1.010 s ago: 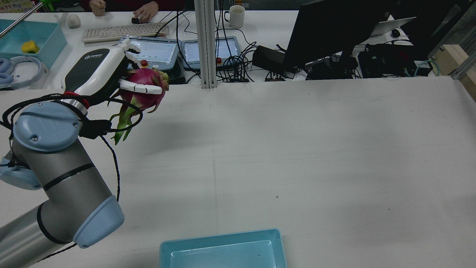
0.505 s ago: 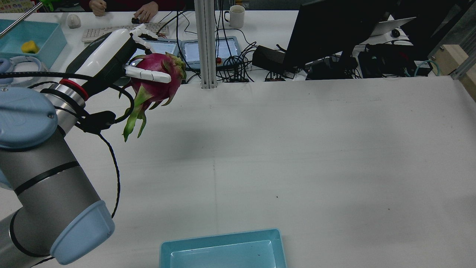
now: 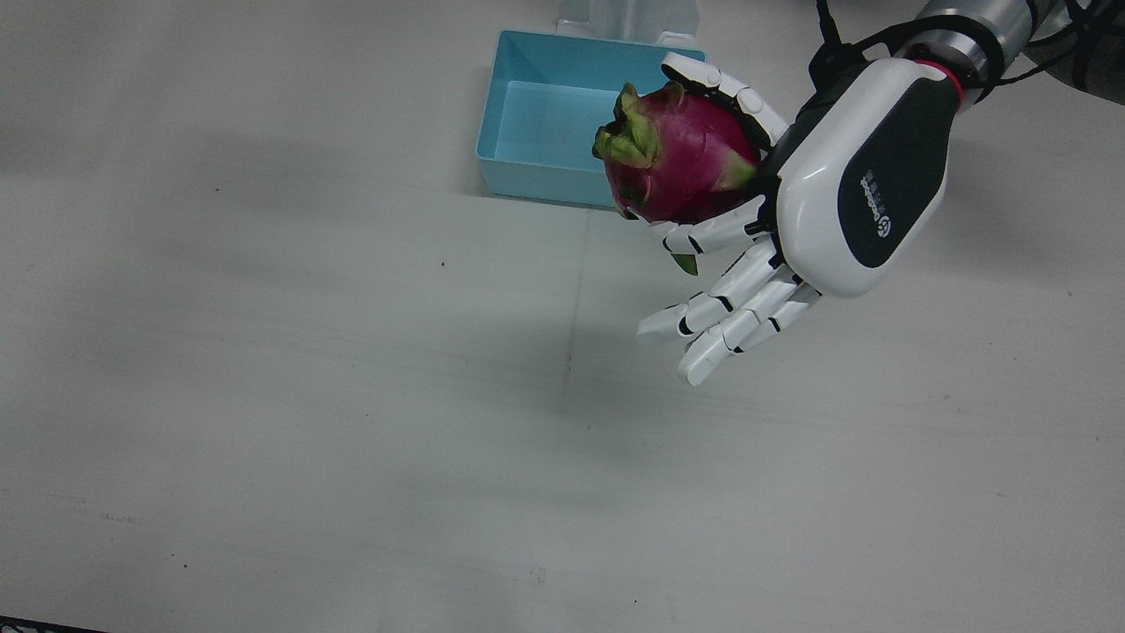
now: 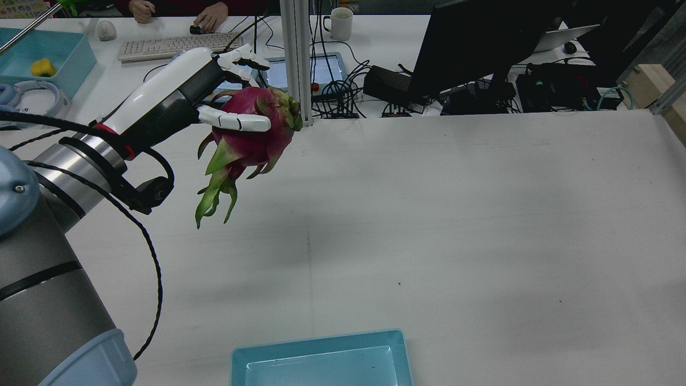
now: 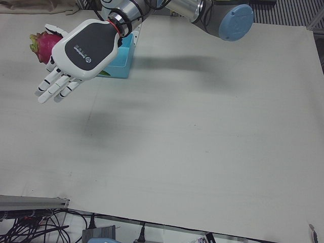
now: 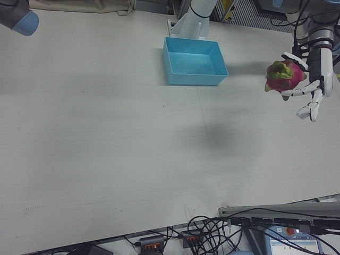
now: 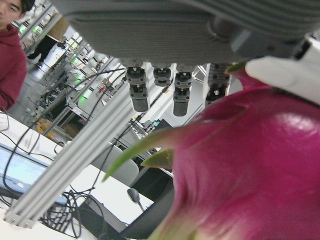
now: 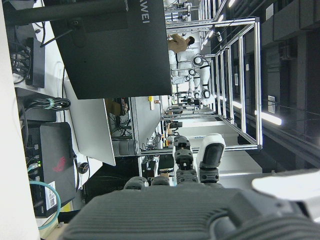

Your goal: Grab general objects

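A pink dragon fruit (image 4: pixel 249 139) with green scales hangs in the air, held by my left hand (image 4: pixel 214 102) over the far left of the table. Thumb and one finger are clamped round it and the other fingers (image 3: pixel 721 321) are stretched out. The fruit (image 3: pixel 677 163) and the hand (image 3: pixel 844 176) also show in the front view, close to the blue tray. The left-front view has the hand (image 5: pixel 76 55) and fruit (image 5: pixel 43 44), and the right-front view has the hand (image 6: pixel 313 87) and fruit (image 6: pixel 284 77). The fruit (image 7: pixel 250 170) fills the lower right of the left hand view. My right hand (image 8: pixel 195 165) shows only in its own view, fingers straight and holding nothing.
An empty blue tray (image 4: pixel 321 339) lies at the near edge of the table, between the arms; it also shows in the front view (image 3: pixel 492 163). An aluminium post (image 4: pixel 297 64) stands at the table's far edge. Beyond it are monitors, cables, a keyboard and a mug.
My left hand has carried the dragon fruit up and to the right in the rear view, toward the post. The grip on the fruit is unchanged.
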Robot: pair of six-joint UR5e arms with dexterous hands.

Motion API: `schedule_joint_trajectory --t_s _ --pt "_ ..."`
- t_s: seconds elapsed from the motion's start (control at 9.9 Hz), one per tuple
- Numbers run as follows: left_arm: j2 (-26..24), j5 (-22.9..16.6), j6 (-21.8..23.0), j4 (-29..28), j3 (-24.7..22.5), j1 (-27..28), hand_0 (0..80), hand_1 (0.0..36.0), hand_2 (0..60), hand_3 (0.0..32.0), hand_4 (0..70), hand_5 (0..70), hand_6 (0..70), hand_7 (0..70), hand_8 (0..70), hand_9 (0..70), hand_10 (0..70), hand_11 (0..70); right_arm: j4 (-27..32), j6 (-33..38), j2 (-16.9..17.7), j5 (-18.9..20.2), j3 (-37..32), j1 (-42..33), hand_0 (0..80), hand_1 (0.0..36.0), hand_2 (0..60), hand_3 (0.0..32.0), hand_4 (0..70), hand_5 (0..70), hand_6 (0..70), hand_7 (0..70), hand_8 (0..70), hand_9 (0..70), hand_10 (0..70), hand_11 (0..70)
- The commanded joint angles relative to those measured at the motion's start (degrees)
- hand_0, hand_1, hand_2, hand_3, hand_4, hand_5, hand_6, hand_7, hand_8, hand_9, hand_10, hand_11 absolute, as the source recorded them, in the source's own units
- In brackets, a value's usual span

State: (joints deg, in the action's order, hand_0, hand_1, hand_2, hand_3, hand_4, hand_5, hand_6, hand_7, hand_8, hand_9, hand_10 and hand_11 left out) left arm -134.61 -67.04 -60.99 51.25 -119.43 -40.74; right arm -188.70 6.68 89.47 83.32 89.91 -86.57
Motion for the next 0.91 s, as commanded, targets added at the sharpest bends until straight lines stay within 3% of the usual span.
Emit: schedule_joint_trajectory --t_s 0.0,0.1,0.3,0.4,0.61,0.81 --pt "0.05 -2.74 0.35 -1.24 -5.44 2.85 43.6 2.9 5.9 0.0 52.3 42.2 16.0 28.1 10.2 4.2 12.6 17.5 -0.09 0.0 0.0 0.0 0.0 0.0 0.0 0.0 0.0 0.0 0.0 0.0 0.0 0.0 0.0 0.0 0.0 0.0" --pt "0.05 -2.75 1.22 -2.28 -6.33 5.13 43.3 1.3 0.0 0.0 47.3 42.8 15.2 28.4 8.6 4.2 9.5 13.0 0.0 0.0 0.0 0.0 0.0 0.0 0.0 0.0 0.0 0.0 0.0 0.0 0.0 0.0 0.0 0.0 0.0 0.0" --pt "0.05 -2.75 3.16 -5.53 -6.16 9.87 42.8 0.0 0.0 0.0 40.1 39.5 12.7 26.2 6.3 3.8 7.9 10.6 0.0 0.0 0.0 0.0 0.0 0.0 0.0 0.0 0.0 0.0 0.0 0.0 0.0 0.0 0.0 0.0 0.0 0.0" --pt "0.14 -2.75 3.16 -7.29 -5.55 12.24 43.3 0.0 0.0 0.0 40.2 38.6 12.4 26.3 5.9 3.8 6.8 9.1 0.0 0.0 0.0 0.0 0.0 0.0 0.0 0.0 0.0 0.0 0.0 0.0 0.0 0.0 0.0 0.0 0.0 0.0" --pt "0.75 -2.75 2.99 -10.55 -4.93 16.46 45.4 0.0 0.0 0.0 47.1 40.5 14.5 28.4 5.3 4.2 8.0 10.8 0.0 0.0 0.0 0.0 0.0 0.0 0.0 0.0 0.0 0.0 0.0 0.0 0.0 0.0 0.0 0.0 0.0 0.0" --pt "0.84 -2.92 2.63 -13.44 -3.1 18.59 44.6 0.0 0.0 0.0 44.9 35.5 12.6 27.5 5.0 4.1 8.5 11.6 0.0 0.0 0.0 0.0 0.0 0.0 0.0 0.0 0.0 0.0 0.0 0.0 0.0 0.0 0.0 0.0 0.0 0.0"
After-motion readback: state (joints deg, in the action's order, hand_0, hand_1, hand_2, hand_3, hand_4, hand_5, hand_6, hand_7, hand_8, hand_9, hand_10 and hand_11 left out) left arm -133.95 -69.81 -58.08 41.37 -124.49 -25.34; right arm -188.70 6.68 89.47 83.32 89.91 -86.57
